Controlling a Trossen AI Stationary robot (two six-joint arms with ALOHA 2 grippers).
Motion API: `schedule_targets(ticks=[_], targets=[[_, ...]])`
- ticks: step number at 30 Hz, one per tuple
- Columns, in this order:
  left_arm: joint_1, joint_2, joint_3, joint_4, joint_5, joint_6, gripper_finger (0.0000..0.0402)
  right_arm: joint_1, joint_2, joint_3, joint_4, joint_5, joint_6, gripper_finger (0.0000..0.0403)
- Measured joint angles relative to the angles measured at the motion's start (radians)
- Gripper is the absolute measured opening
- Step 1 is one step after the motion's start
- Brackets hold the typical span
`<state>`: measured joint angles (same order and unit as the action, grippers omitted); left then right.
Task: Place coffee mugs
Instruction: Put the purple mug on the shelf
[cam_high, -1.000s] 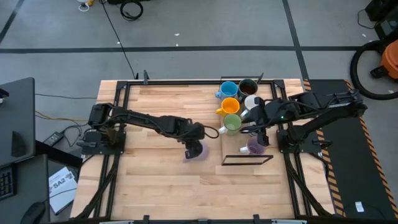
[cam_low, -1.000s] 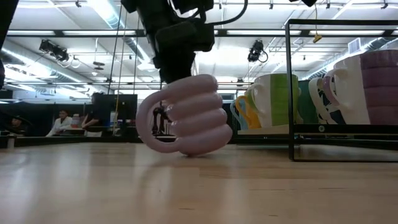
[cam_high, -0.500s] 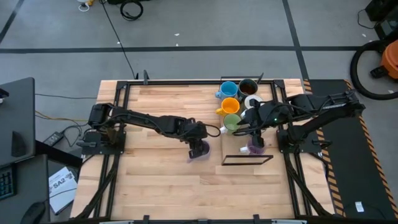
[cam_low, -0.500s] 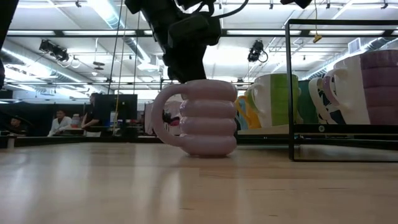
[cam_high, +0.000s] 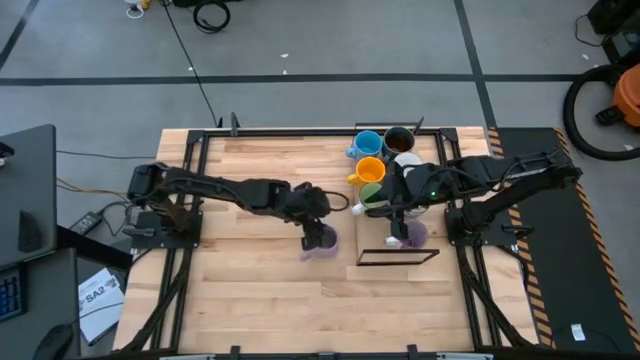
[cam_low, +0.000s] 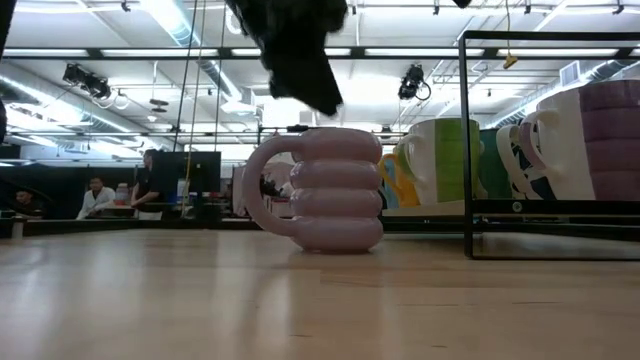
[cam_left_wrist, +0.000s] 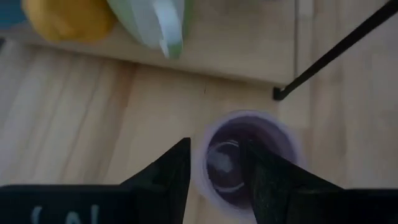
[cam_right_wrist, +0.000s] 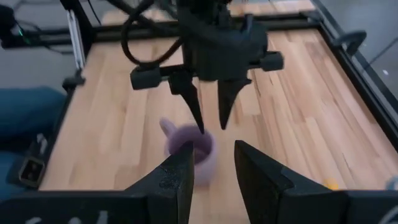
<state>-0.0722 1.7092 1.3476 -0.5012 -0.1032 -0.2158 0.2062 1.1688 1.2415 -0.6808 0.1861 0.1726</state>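
A pale purple ribbed mug stands upright on its base on the table, handle toward the left edge; it also shows as the purple mug from above. My left gripper hangs open just above its rim, touching nothing; the mug's mouth lies below the fingers. My right gripper is open and empty beside a second purple mug inside the black frame. Blue, dark brown, white, orange-yellow and green mugs stand clustered behind.
A black wire frame stands on the table right of the purple mug, its upright bar close to it. The clustered mugs sit on a low board. Bare wood lies toward the near and left edges. People sit in the room beyond.
The purple mug was tilted in my left gripper a second ago; it now stands upright on the table. The left gripper let go of it and rose clear above its rim. My right gripper moved a little toward the table's left and near edge.
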Motion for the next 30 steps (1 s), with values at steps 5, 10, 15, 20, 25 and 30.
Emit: schedule_targets(ticks=[5,10,15,20,25,30], targets=[[-0.024,-0.122,0.000,-0.093,0.000,-0.006,0.0144,0.000,0.047,0.000,0.123,-0.006,0.000,0.0120],[-0.077,-0.231,0.001,-0.242,-0.001,-0.061,0.0144,-0.005,0.128,0.000,0.240,-0.087,-0.048,0.0120],[-0.147,-0.302,0.001,-0.360,-0.024,-0.137,0.0144,-0.021,0.232,0.000,0.351,-0.198,-0.123,0.0120],[-0.205,-0.325,0.000,-0.410,-0.063,-0.196,0.0144,-0.068,0.326,0.000,0.370,-0.268,-0.145,0.0120],[-0.242,-0.323,-0.001,-0.413,-0.100,-0.219,0.0144,-0.123,0.398,0.000,0.371,-0.254,-0.146,0.0121],[-0.248,-0.321,0.000,-0.410,-0.106,-0.220,0.0144,-0.149,0.465,0.000,0.372,-0.259,-0.150,0.0121]])
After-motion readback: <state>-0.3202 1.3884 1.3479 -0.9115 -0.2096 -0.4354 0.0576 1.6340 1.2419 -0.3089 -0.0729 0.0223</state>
